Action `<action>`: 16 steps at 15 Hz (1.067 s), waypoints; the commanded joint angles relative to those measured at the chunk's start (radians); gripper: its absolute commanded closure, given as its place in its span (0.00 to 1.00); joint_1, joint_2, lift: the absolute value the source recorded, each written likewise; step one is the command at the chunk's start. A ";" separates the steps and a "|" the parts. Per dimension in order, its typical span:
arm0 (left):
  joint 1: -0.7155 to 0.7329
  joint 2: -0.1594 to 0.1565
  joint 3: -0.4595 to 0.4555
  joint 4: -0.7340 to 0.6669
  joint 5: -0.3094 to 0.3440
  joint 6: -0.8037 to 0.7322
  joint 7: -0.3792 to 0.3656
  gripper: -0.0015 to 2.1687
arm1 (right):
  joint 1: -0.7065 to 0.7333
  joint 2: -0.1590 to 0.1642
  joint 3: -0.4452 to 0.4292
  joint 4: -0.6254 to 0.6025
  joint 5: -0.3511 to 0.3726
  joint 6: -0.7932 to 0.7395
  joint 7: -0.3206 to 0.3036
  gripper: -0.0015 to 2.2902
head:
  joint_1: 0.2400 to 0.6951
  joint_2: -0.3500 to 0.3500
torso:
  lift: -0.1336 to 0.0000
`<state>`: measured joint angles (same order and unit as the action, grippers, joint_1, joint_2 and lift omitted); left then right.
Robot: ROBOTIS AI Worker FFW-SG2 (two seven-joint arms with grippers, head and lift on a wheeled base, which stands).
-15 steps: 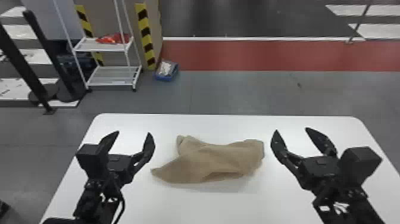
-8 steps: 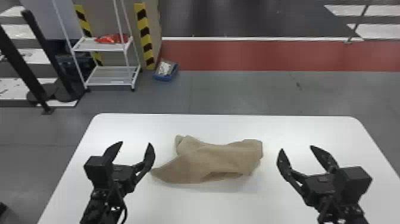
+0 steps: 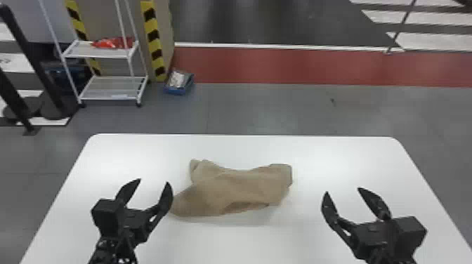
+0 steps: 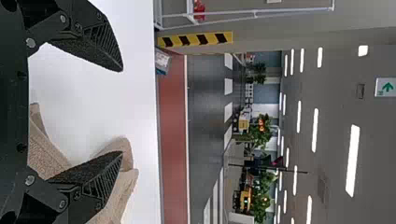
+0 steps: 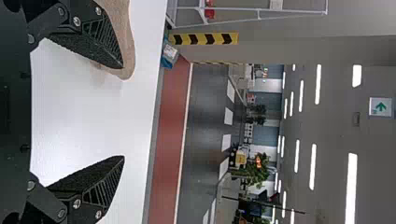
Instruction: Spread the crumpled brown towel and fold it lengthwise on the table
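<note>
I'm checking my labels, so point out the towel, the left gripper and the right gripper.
Towel [image 3: 242,186]: head view, middle of the cloth.
Left gripper [image 3: 153,181]: head view, midway between its fingertips.
Right gripper [image 3: 343,190]: head view, midway between its fingertips.

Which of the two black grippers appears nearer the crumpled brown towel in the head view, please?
The left black gripper: its inner finger appears beside the left corner of the brown towel; the right black gripper sits well off the towel's right end.
</note>
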<state>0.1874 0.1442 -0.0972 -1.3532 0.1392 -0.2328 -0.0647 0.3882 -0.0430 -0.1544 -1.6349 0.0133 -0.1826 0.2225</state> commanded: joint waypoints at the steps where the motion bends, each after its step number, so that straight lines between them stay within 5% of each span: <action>1: -0.003 -0.002 0.008 0.016 0.022 0.033 -0.043 0.15 | 0.014 0.000 -0.020 -0.026 -0.019 -0.008 0.003 0.10 | 1.00 0.41 | 1.00; 5: -0.045 -0.006 0.007 0.054 -0.010 0.247 -0.075 0.15 | 0.015 0.000 -0.019 -0.033 -0.019 -0.014 0.006 0.10 | 1.00 0.37 | 1.00; 15: -0.065 -0.009 -0.009 0.045 -0.017 0.303 -0.107 0.21 | 0.009 0.000 -0.027 -0.045 -0.019 -0.011 0.006 0.10 | 1.00 0.34 | 1.00; 16: -0.065 -0.009 -0.009 0.043 -0.026 0.318 -0.107 0.30 | 0.009 0.000 -0.027 -0.048 -0.019 -0.011 0.005 0.10 | 1.00 0.34 | 1.00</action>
<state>0.1247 0.1350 -0.1055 -1.3074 0.1225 0.0662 -0.1719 0.3979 -0.0429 -0.1809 -1.6804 -0.0061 -0.1950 0.2283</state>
